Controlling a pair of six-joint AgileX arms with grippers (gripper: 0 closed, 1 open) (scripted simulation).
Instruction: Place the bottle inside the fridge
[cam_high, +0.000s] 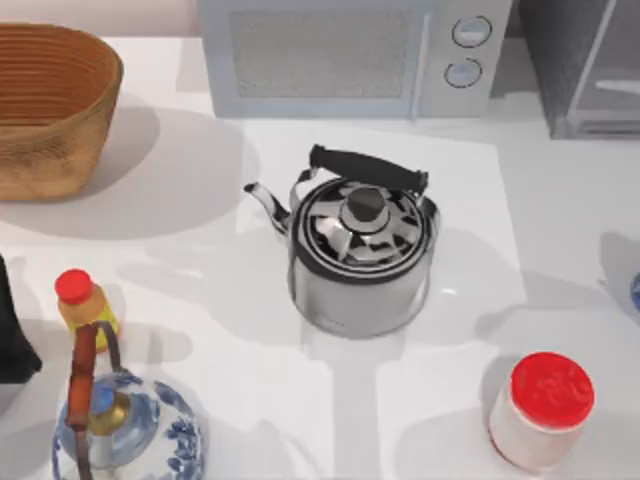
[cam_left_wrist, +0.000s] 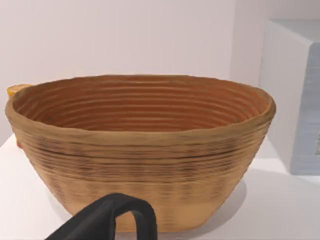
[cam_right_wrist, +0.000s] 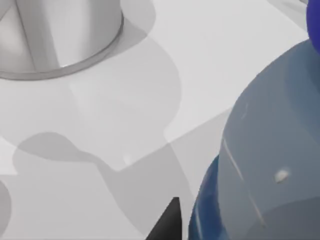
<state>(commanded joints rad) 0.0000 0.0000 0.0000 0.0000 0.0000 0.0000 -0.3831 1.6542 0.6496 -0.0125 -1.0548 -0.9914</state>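
Top view looks down; left wrist faces the basket (cam_left_wrist: 140, 150), right wrist hugs the blue bottle.

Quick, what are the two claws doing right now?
Left gripper: by the basket, cannot be told.
Right gripper: close beside the bottle, cannot be told.

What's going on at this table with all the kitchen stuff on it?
A two-armed robot is meant to put a small deep-blue bottle into the dark grey fridge at the table's far right corner. That bottle sits at the table's right edge, with the right gripper close beside it; nothing is lifted yet. The left arm waits at the left edge, facing a woven brown basket. A shiny steel kettle stands in the middle, in front of a light grey microwave.
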